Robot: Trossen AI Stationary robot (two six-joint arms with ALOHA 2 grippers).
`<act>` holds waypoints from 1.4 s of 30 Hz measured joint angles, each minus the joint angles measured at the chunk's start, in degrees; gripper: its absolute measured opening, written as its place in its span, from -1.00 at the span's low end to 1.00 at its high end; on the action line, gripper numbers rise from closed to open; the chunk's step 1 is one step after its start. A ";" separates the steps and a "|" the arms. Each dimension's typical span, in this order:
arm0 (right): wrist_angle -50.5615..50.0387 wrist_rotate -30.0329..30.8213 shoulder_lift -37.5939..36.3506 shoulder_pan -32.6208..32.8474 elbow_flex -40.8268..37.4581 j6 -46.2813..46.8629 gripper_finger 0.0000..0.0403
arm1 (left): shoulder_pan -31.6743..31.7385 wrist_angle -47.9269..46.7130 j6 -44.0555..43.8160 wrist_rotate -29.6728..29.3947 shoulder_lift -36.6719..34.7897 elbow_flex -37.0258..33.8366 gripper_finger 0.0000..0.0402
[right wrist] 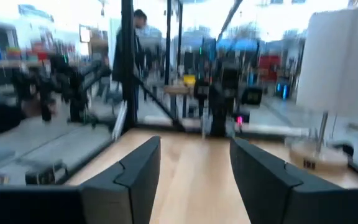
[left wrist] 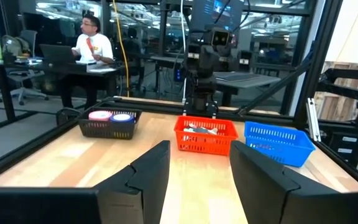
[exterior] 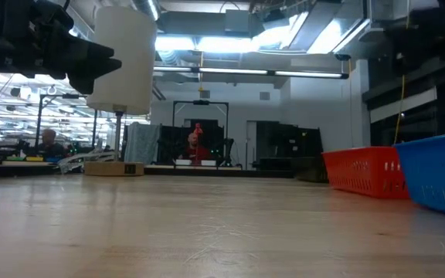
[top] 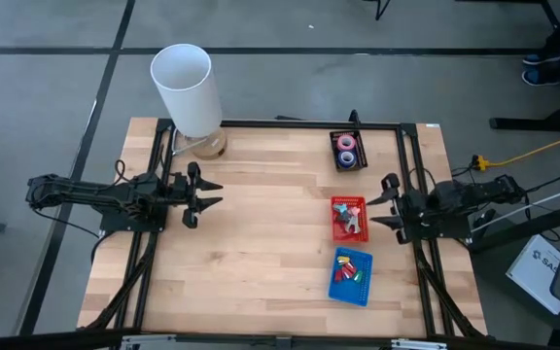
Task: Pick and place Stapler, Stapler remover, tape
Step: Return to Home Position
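Observation:
Three baskets stand in a row along the table's right side. The black basket (top: pixel 348 151) holds pink and blue tape rolls (left wrist: pixel 110 116). The red basket (top: pixel 350 218) holds grey and light-blue items, and the blue basket (top: pixel 351 276) holds several coloured pieces. My left gripper (top: pixel 209 193) hovers open at the table's left side, pointing right. My right gripper (top: pixel 377 208) is open beside the red basket, pointing left. Neither holds anything.
A big white cylinder on a stand with a round wooden base (top: pixel 198 144) rises at the far left of the table. A black frame (top: pixel 280 124) runs along the table's edges. Bare wood (top: pixel 261 224) spreads across the middle. A person sits at a desk beyond the table (left wrist: pixel 92 43).

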 joint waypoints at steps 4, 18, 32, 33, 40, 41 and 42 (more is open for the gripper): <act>5.74 0.01 0.01 -0.01 0.00 -0.19 -0.03 | 0.00 0.00 0.04 0.01 0.00 0.00 -0.17; 12.34 -0.01 0.02 -0.01 -0.90 -1.67 -0.03 | 0.00 -0.01 0.09 0.01 0.00 0.00 -0.17; 6.94 -3.11 0.44 0.01 -4.09 -11.49 -0.03 | 0.00 -0.03 0.11 0.07 0.00 0.00 -0.17; 4.64 -3.11 0.47 0.01 -4.09 -10.94 -0.03 | 0.02 -0.03 0.11 0.07 0.00 0.00 -0.17; 1.25 -3.24 1.17 0.01 -4.09 -10.54 -0.03 | 0.01 -0.03 0.11 0.07 0.00 0.00 -0.19; 1.25 -3.24 1.17 0.01 -4.09 -10.49 -0.03 | 0.02 -0.03 0.11 0.07 0.00 0.00 -0.19; 1.25 -3.24 1.17 0.01 -4.09 -10.56 -0.03 | 0.00 -0.03 0.11 0.07 0.02 0.00 -0.19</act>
